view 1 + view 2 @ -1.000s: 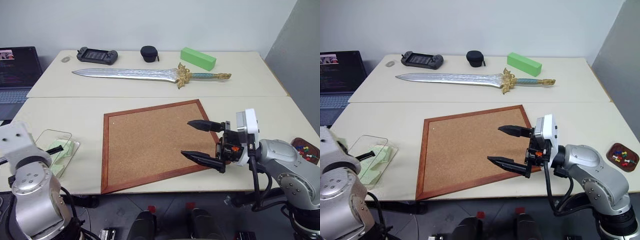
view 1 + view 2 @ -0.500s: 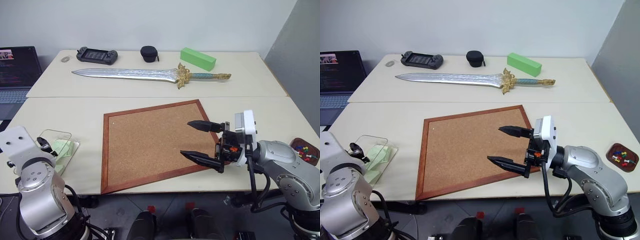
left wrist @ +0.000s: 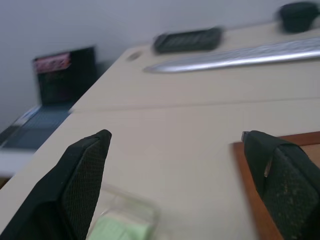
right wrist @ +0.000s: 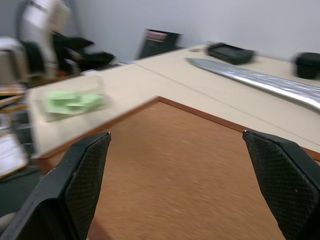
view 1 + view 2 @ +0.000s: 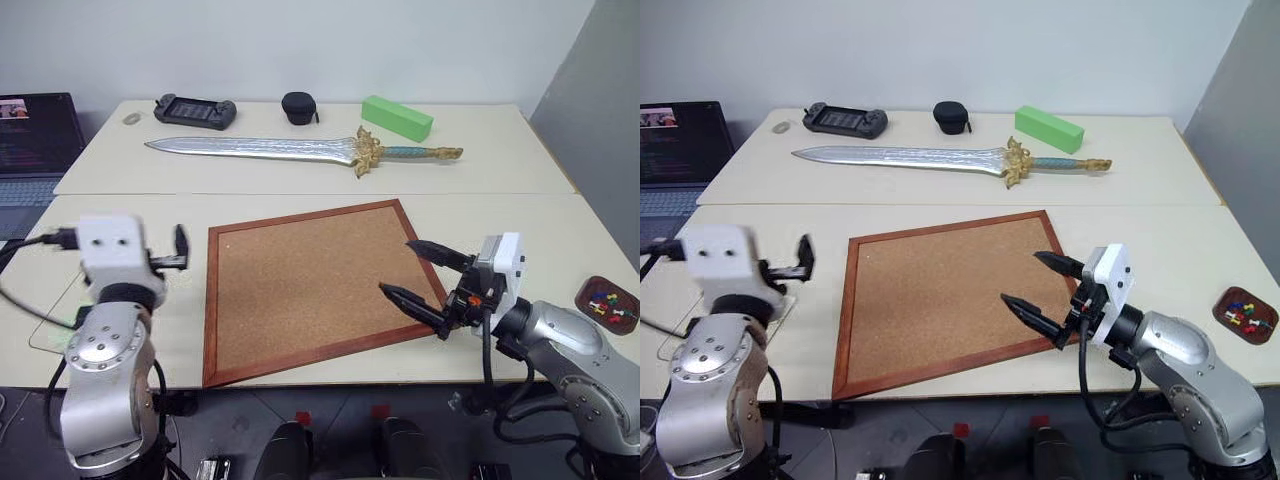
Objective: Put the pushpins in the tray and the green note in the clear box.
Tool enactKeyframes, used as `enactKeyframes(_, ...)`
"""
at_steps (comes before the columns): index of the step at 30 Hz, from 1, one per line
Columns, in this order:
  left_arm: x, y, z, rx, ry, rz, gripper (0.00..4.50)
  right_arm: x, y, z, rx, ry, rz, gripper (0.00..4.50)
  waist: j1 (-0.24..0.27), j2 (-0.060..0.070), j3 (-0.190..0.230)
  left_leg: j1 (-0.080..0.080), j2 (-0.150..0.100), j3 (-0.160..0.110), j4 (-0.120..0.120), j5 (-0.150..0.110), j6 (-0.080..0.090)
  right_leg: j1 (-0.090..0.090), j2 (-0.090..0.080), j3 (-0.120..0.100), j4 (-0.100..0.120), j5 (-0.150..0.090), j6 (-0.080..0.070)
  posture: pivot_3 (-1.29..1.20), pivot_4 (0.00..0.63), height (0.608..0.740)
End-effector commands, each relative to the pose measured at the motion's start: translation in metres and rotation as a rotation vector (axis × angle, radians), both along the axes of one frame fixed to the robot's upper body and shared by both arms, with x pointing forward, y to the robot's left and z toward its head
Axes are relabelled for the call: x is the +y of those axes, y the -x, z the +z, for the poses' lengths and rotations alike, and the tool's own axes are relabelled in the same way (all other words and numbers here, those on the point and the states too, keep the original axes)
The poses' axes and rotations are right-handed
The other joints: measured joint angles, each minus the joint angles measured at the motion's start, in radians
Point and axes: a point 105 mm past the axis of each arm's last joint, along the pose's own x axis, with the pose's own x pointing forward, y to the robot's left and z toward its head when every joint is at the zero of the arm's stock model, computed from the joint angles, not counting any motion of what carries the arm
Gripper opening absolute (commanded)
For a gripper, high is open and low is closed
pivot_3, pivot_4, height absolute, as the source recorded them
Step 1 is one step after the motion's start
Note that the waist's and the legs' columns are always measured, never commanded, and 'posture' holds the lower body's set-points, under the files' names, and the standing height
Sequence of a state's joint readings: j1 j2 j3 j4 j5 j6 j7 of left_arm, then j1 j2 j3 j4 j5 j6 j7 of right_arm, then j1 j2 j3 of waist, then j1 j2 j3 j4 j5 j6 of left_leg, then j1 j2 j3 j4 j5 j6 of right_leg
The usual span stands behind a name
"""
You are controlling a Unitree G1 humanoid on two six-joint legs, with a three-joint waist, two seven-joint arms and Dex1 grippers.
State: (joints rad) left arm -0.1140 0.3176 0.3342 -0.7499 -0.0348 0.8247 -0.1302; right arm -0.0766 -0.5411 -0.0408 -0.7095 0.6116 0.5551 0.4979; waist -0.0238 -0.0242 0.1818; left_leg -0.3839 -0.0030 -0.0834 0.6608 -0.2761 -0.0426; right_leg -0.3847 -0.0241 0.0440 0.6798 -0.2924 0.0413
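The green note (image 3: pixel 120 231) lies inside the clear box (image 3: pixel 134 211) at the table's near left, also seen across the board as a pale green slip (image 4: pixel 75 101). My left gripper (image 3: pixel 176 145) is open and empty, raised above the table between the box and the corkboard's left edge. My right gripper (image 5: pixel 420 278) is open and empty, hovering over the corkboard's near right corner. The pushpins (image 5: pixel 603 298), in mixed colours, sit in the dark reddish-brown tray (image 5: pixel 586 292) at the far right edge.
A wood-framed corkboard (image 5: pixel 310 285) fills the middle of the near table. On the far table lie a toy sword (image 5: pixel 300 150), a bright green block (image 5: pixel 397 117), a handheld console (image 5: pixel 194 110) and a black case (image 5: pixel 297 107). A laptop (image 5: pixel 35 130) stands at the left.
My left gripper has opened, come up off the green note in the clear box and swung right toward the corkboard. The right gripper has drifted a little right and turned.
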Motion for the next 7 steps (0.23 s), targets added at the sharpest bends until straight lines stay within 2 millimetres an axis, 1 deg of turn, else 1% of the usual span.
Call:
enactKeyframes(1, -0.028, -0.003, -0.016, 0.037, 0.046, -0.131, 4.46, -0.015, -0.017, -0.003, -0.059, 0.029, -0.300, 4.50, -0.005, 0.000, 0.000, 0.000, 0.000, 0.000, 0.000, 0.000, 0.000, 0.000, 0.000, 0.000, 0.000, 0.000, 0.000, 0.00, 0.150, 0.740)
enactKeyframes(4, -0.042, -0.005, -0.029, 0.064, 0.069, -0.195, 4.46, -0.022, -0.025, -0.015, -0.051, 0.041, -0.473, 4.50, -0.006, 0.000, 0.000, 0.000, 0.001, 0.000, -0.001, 0.001, -0.001, -0.001, 0.001, 0.000, 0.001, 0.000, 0.000, 0.00, 0.150, 0.740)
enactKeyframes(7, -0.041, -0.005, -0.042, 0.073, 0.092, -0.177, 4.46, -0.032, -0.029, -0.036, -0.008, 0.050, -0.619, 4.50, -0.004, 0.000, 0.000, 0.000, 0.002, -0.001, -0.002, 0.001, -0.003, -0.002, 0.002, 0.000, 0.000, 0.000, 0.000, 0.00, 0.150, 0.740)
